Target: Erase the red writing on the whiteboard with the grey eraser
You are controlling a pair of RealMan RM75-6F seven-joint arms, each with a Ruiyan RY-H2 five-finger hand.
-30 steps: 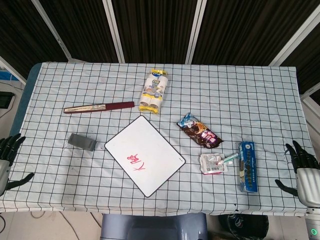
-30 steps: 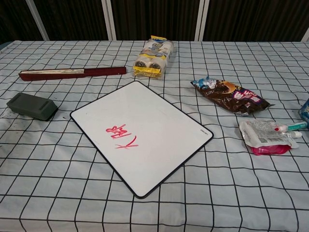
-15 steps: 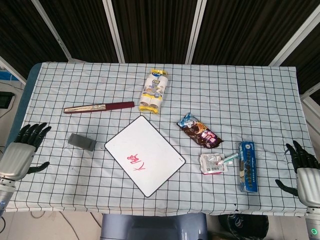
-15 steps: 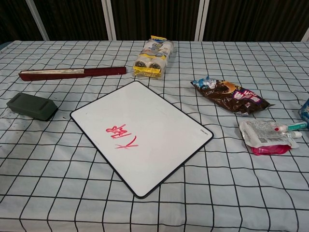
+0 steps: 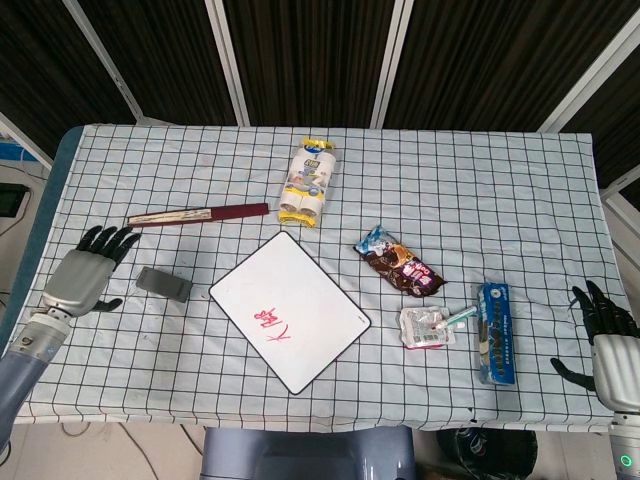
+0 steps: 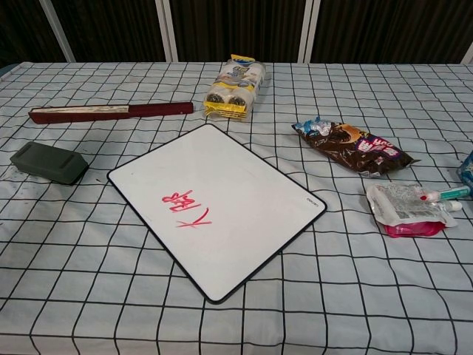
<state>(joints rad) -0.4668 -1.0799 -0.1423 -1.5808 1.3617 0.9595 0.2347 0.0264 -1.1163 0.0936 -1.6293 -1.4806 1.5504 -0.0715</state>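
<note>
The grey eraser lies on the bench just right of my left hand, fingers spread, empty; the whiteboard sits beyond it; my right hand hangs spread, holding nothing.

In the chest view the blue box at the table's right edge is being cut off by the picture's right side, so only a sliver is showing. Neither hand is appearing in that view. In the head view the right hand is sitting over the table's right end, its wrist running out of the bottom corner. The red writing is not reading clearly enough to make out.
</note>
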